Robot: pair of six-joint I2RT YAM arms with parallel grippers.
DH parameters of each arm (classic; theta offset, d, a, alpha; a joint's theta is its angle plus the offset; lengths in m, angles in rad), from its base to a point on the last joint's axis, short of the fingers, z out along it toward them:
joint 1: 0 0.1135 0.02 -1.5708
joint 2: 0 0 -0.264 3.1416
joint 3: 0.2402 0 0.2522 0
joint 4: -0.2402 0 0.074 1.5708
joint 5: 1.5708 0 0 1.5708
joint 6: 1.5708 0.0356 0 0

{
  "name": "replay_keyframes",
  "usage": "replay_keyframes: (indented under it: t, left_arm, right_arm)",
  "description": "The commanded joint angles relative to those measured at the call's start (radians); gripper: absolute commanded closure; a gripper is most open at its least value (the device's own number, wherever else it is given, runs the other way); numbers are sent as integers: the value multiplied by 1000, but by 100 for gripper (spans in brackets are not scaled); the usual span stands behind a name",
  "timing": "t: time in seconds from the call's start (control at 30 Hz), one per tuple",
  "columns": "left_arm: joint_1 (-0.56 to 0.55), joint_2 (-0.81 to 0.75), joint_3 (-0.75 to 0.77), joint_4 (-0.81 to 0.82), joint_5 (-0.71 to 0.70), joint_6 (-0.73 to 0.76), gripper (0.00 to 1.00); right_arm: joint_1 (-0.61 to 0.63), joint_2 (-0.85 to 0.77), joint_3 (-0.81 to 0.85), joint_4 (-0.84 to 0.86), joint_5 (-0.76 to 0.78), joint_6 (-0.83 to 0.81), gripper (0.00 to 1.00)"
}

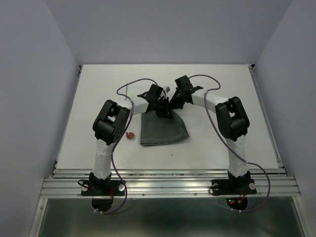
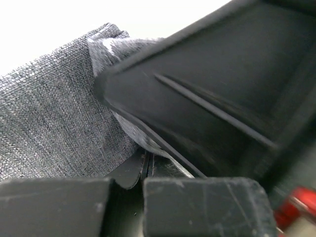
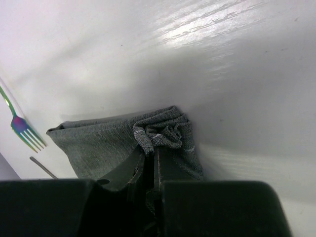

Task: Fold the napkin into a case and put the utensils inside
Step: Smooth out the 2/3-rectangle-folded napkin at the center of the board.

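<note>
The dark grey napkin (image 1: 163, 129) lies folded on the white table, its far edge lifted. My left gripper (image 1: 160, 109) is shut on that far edge; the left wrist view shows the fingers closed (image 2: 146, 158) on the cloth (image 2: 49, 128). My right gripper (image 1: 174, 104) is right beside it, shut on a bunched corner of the napkin (image 3: 165, 131), jaws together (image 3: 150, 154). The spoon's red bowl (image 1: 130, 135) peeks out by the left arm, left of the napkin. The slim fork with a bluish-purple tip (image 3: 20, 125) lies on the table beyond the cloth.
The right gripper's black body (image 2: 222, 89) fills most of the left wrist view, very close to the left gripper. A thin grey stick end (image 3: 43, 168) shows near the napkin's edge. The white table (image 1: 222, 138) has walls at the back and sides.
</note>
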Motion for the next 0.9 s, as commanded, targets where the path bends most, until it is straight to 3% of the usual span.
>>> replay_keyframes:
  t: [0.0, 0.23, 0.6, 0.87]
  left_arm:
    - [-7, 12, 4, -38, -40, 35, 100]
    - [-6, -48, -22, -44, -45, 21, 100]
    - [3, -289, -116, -113, -114, 40, 100]
    - [71, -235, -206, -101, -181, 32, 100]
  right_arm:
    - [25, 50, 32, -29, 70, 32, 99]
    - [34, 102, 9, -66, 147, 21, 99]
    - [34, 125, -28, -78, 179, -8, 99]
    - [34, 116, -25, -95, 200, -11, 99]
